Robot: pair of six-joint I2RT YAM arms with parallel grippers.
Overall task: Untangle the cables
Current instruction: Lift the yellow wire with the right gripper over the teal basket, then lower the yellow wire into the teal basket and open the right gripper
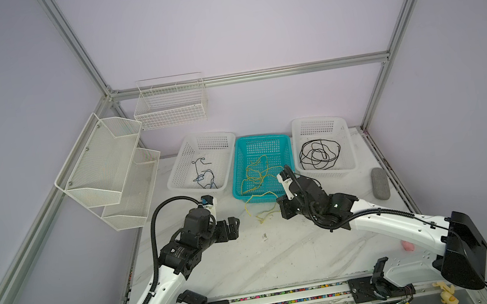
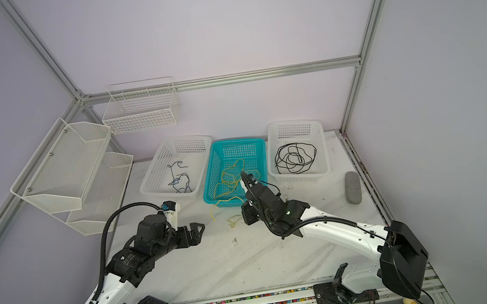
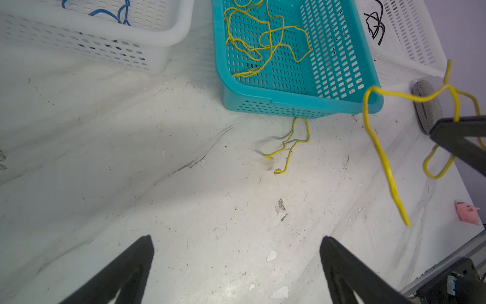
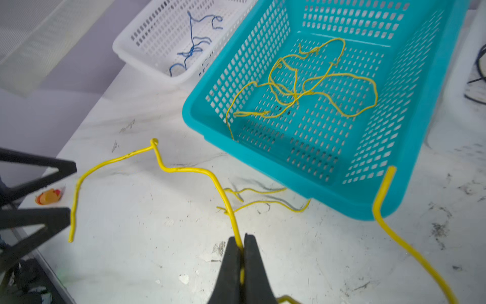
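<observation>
Between the closed jaws of the right gripper [image 4: 240, 242] a stiff yellow cable [image 4: 184, 170] is pinched at the very fingertips, and both of its ends arch away from the grip. One end kinks out toward the left gripper [image 3: 236, 243]; the other bends up past the near corner of the teal basket [image 4: 434, 110], though I cannot tell whether it touches. Below the held cable, on the white table [image 1: 283, 251] just in front of that basket, lies a thinner loose yellow cord [image 4: 265, 202], and inside the basket sits a tangle of yellow cords [image 4: 302, 86]. To its left a white basket [image 1: 179, 165] holds blue cords [image 1: 206, 176]; to its right a second white basket [image 1: 318, 127] holds black cords [image 1: 319, 153]. The left gripper hovers above the table with its jaws spread wide, holding nothing, near the cable's free end. I judge three risks. A tug could slide the cable out of so slight a pinch. The bent end could hook the basket rim and drag the basket along. A low sweep could catch the loose cord and knot the two together.
</observation>
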